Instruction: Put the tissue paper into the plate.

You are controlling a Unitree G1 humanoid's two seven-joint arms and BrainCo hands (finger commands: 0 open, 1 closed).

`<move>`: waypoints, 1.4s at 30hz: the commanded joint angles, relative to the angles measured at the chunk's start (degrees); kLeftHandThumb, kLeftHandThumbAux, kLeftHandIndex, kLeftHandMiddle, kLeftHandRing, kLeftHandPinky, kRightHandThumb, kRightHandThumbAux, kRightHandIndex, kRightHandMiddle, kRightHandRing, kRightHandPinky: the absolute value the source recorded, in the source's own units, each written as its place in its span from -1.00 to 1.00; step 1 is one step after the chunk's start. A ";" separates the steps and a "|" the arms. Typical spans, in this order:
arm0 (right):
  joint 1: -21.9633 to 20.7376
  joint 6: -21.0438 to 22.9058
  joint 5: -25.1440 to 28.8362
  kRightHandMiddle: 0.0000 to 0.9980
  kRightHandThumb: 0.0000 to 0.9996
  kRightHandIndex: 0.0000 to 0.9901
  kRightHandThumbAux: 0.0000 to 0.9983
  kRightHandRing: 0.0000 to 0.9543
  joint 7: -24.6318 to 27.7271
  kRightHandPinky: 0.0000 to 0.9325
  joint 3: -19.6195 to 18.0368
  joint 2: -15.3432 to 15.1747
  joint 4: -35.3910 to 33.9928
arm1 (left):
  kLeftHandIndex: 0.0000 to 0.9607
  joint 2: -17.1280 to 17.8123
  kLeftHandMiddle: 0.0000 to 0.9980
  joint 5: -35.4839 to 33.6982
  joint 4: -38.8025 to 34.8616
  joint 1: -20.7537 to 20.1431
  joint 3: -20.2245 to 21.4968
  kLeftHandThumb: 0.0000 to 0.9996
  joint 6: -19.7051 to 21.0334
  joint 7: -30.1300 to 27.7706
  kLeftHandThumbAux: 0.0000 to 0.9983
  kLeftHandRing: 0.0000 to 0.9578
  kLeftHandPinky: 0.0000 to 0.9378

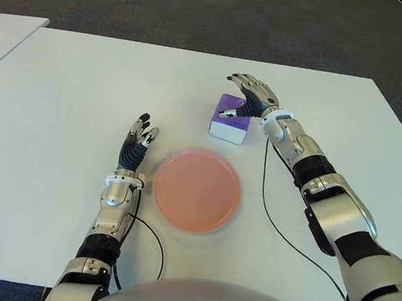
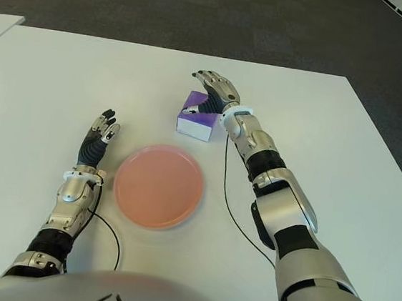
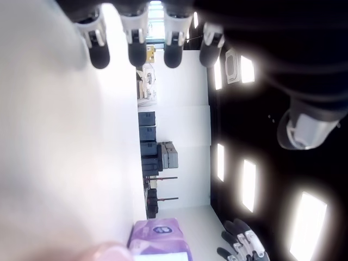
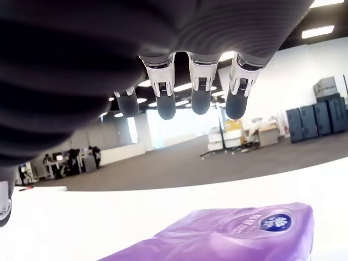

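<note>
White table (image 1: 63, 93), dark carpet beyond; my R hand (image 1: 252, 98) spread above tissue pack (image 1: 231, 119), L hand (image 1: 137, 146) relaxed beside plate (image 1: 197, 190); wrist cams add office bkgd.

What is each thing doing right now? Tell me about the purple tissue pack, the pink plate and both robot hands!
tissue pack: lying on the table beyond the plate, not gripped, not in the plate.
plate: on the table, nothing in it.
right hand: open, fingers spread over the tissue pack, thumb by its top.
left hand: open, fingers straight, holding nothing, left of the plate.
table: white, carrying the plate and pack.
</note>
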 commanded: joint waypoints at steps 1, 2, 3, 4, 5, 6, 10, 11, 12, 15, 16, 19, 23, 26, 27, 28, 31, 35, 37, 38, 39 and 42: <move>-1.27 0.45 -0.45 -1.00 -0.65 -1.00 -0.09 -1.00 -1.41 -1.00 0.79 1.07 3.17 | -1.00 -0.14 -1.00 -0.17 2.37 1.85 0.05 -1.00 1.60 -0.18 -0.19 -1.00 -1.00; -1.47 0.54 -0.50 -1.00 -0.65 -1.00 -0.09 -1.00 -1.77 -1.00 0.91 1.23 3.85 | -1.00 -0.15 -1.00 -0.12 2.40 1.88 0.05 -1.00 1.49 -0.16 -0.19 -1.00 -1.00; -1.63 0.58 -0.53 -1.00 -0.65 -1.00 -0.09 -1.00 -2.04 -1.00 1.01 1.35 4.36 | -1.00 -0.16 -1.00 -0.08 2.42 1.91 0.06 -1.00 1.42 -0.15 -0.19 -1.00 -1.00; -1.78 0.63 -0.56 -1.00 -0.65 -1.00 -0.08 -1.00 -2.27 -1.00 1.12 1.46 4.77 | -1.00 -0.17 -1.00 -0.06 2.35 1.97 0.06 -1.00 1.41 -0.14 -0.19 -1.00 -1.00; -1.90 0.64 -0.57 -1.00 -0.65 -1.00 -0.08 -1.00 -2.45 -1.00 1.22 1.53 5.10 | -1.00 -0.18 -1.00 -0.05 2.30 2.01 0.07 -1.00 1.41 -0.14 -0.19 -1.00 -1.00; -2.01 0.60 -0.55 -1.00 -0.65 -1.00 -0.08 -1.00 -2.59 -1.00 1.30 1.58 5.34 | -1.00 -0.18 -1.00 -0.04 2.27 2.03 0.08 -1.00 1.41 -0.13 -0.19 -1.00 -1.00; -2.43 0.74 -0.62 -1.00 -0.64 -1.00 -0.08 -1.00 -3.21 -1.00 1.74 1.90 6.48 | -1.00 -0.17 -1.00 0.05 2.25 2.17 0.05 -1.00 1.18 -0.12 -0.19 -1.00 -1.00; -2.50 0.74 -0.60 -1.00 -0.64 -1.00 -0.08 -1.00 -3.33 -1.00 1.83 1.94 6.65 | -1.00 -0.16 -1.00 0.04 2.22 2.21 0.05 -1.00 1.13 -0.15 -0.19 -1.00 -1.00; -2.62 0.78 -0.64 -1.00 -0.64 -1.00 -0.07 -1.00 -3.51 -1.00 1.97 2.08 7.01 | -1.00 -0.12 -1.00 0.03 2.28 2.20 0.04 -1.00 1.01 -0.22 -0.19 -1.00 -1.00; -2.81 0.76 -0.74 -1.00 -0.66 -1.00 -0.09 -1.00 -3.99 -1.00 2.32 2.36 7.77 | -1.00 -0.08 -1.00 0.05 2.30 2.27 0.01 -1.00 0.76 -0.33 -0.19 -1.00 -1.00; -2.85 0.73 -0.78 -1.00 -0.66 -1.00 -0.09 -1.00 -4.15 -1.00 2.43 2.46 7.95 | -1.00 -0.07 -1.00 0.06 2.31 2.26 0.01 -1.00 0.72 -0.36 -0.20 -1.00 -1.00; -2.87 0.64 -0.82 -1.00 -0.67 -1.00 -0.10 -1.00 -4.45 -1.00 2.74 2.69 8.28 | -1.00 -0.02 -1.00 0.08 2.38 2.24 -0.01 -1.00 0.65 -0.40 -0.20 -1.00 -1.00; -2.03 0.25 -0.85 -1.00 -0.69 -1.00 -0.11 -1.00 -4.33 -1.00 3.43 3.16 7.65 | -1.00 -0.01 -1.00 0.15 2.14 2.34 -0.10 -1.00 0.74 -0.40 -0.21 -1.00 -1.00; -1.52 -0.03 -0.83 -1.00 -0.70 -1.00 -0.12 -1.00 -3.99 -1.00 4.00 3.40 7.14 | -1.00 -0.01 -1.00 0.14 2.15 2.28 -0.08 -1.00 0.93 -0.35 -0.21 -1.00 -1.00; -1.42 -0.11 -0.84 -1.00 -0.70 -1.00 -0.12 -1.00 -3.86 -1.00 4.21 3.44 7.03 | -1.00 -0.01 -1.00 0.12 2.15 2.25 -0.07 -1.00 0.99 -0.34 -0.21 -1.00 -1.00; -1.36 -0.16 -0.83 -1.00 -0.70 -1.00 -0.12 -1.00 -3.78 -1.00 4.36 3.46 6.96 | -1.00 -0.02 -1.00 0.11 2.14 2.23 -0.07 -1.00 1.03 -0.34 -0.21 -1.00 -1.00; -1.12 -0.17 -1.04 -1.00 -0.70 -1.00 -0.12 -1.00 -3.70 -1.00 5.00 3.62 6.74 | -1.00 -0.01 -1.00 0.06 2.12 2.19 -0.07 -1.00 1.09 -0.39 -0.21 -1.00 -1.00; -0.79 -0.24 -1.39 -1.00 -0.71 -1.00 -0.11 -1.00 -3.54 -1.00 5.84 3.70 6.40 | -1.00 -0.10 -1.00 0.01 1.94 2.32 -0.12 -1.00 1.17 -0.40 -0.20 -1.00 -1.00; -0.70 -0.27 -1.52 -1.00 -0.71 -1.00 -0.11 -1.00 -3.33 -1.00 6.27 3.73 6.30 | -1.00 -0.16 -1.00 -0.04 1.93 2.29 -0.08 -1.00 1.30 -0.33 -0.21 -1.00 -1.00; -0.66 -0.29 -1.54 -1.00 -0.71 -1.00 -0.11 -1.00 -3.26 -1.00 6.44 3.73 6.27 | -1.00 -0.19 -1.00 -0.04 1.93 2.28 -0.08 -1.00 1.35 -0.28 -0.21 -1.00 -1.00; -0.62 -0.33 -1.60 -1.00 -0.71 -1.00 -0.11 -1.00 -3.13 -1.00 6.68 3.76 6.28 | -1.00 -0.21 -1.00 0.01 1.94 2.25 -0.06 -1.00 1.41 -0.17 -0.21 -1.00 -1.00; -0.57 -0.46 -1.71 -1.00 -0.72 -1.00 -0.12 -1.00 -2.86 -1.00 7.18 3.76 6.39 | -1.00 -0.28 -1.00 0.16 1.98 2.17 -0.08 -1.00 1.51 0.06 -0.21 -1.00 -1.00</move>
